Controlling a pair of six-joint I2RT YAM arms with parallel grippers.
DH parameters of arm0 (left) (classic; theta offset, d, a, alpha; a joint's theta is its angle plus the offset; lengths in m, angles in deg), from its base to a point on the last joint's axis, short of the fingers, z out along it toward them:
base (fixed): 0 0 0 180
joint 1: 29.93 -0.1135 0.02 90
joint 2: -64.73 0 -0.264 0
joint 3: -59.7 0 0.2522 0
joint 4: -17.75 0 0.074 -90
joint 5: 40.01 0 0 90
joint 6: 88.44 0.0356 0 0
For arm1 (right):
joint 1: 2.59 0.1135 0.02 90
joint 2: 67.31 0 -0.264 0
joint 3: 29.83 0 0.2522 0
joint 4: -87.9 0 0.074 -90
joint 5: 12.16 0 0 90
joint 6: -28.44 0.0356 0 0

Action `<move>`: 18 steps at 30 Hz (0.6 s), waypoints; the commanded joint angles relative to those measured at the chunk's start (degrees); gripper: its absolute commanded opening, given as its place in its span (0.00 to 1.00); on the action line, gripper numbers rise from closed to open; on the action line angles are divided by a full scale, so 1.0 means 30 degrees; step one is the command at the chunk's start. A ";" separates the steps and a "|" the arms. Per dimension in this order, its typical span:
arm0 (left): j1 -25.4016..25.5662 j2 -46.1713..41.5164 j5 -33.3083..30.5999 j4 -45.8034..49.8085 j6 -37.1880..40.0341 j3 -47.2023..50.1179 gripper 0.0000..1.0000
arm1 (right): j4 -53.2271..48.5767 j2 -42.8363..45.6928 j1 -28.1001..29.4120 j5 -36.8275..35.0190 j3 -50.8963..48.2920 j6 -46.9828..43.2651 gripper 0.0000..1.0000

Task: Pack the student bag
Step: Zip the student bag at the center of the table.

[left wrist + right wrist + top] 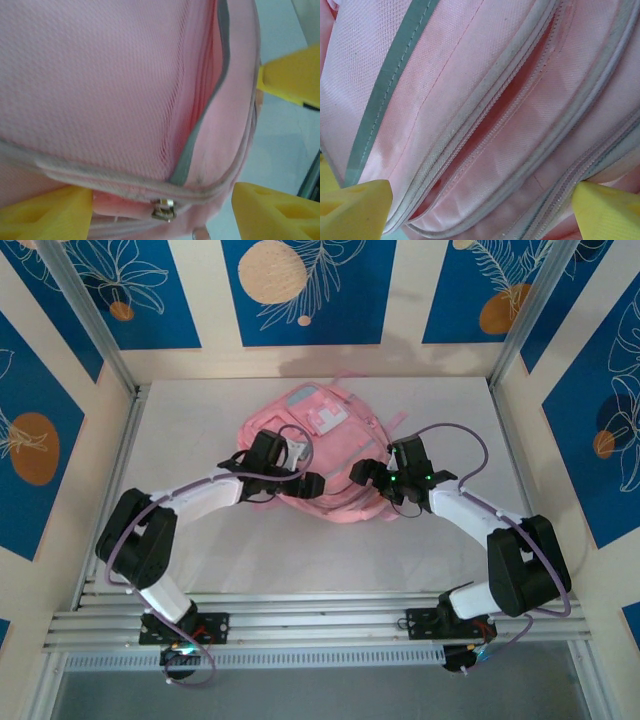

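The student bag (318,430), a large pink backpack with a white patch, lies in the middle of the white table. My left gripper (306,483) is at its near left edge and my right gripper (362,475) at its near right edge, close together. In the left wrist view the left gripper (160,212) is open. Its yellow fingers (45,212) straddle the bag's seam, where a metal zip pull (164,210) hangs. In the right wrist view the right gripper (480,215) is open too. Its fingers (355,210) stand wide on either side of a parted zip opening (485,125).
The white table (200,560) is walled by metal posts and blue-patterned panels at the back and sides. A pink strap (395,423) trails at the bag's right. A yellow piece (292,75) shows beyond the bag in the left wrist view.
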 commanded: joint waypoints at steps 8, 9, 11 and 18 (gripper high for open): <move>0.0679 0.0024 -0.1911 0.3449 0.2864 -0.0906 0.60 | 0.0558 -0.0732 0.0221 0.0857 0.0275 0.0389 0.92; 0.0679 0.0228 -0.2064 0.3481 0.3246 -0.1112 0.57 | 0.0551 -0.0774 0.0251 0.0828 0.0262 0.0392 0.92; 0.0679 0.0504 -0.2615 0.3422 0.3798 -0.1356 0.49 | 0.0578 -0.0809 0.0304 0.0823 0.0218 0.0417 0.92; 0.0847 0.0502 -0.6163 0.2987 0.5113 -0.1658 0.55 | 0.0470 -0.0813 0.0282 0.0829 0.0246 0.0368 0.92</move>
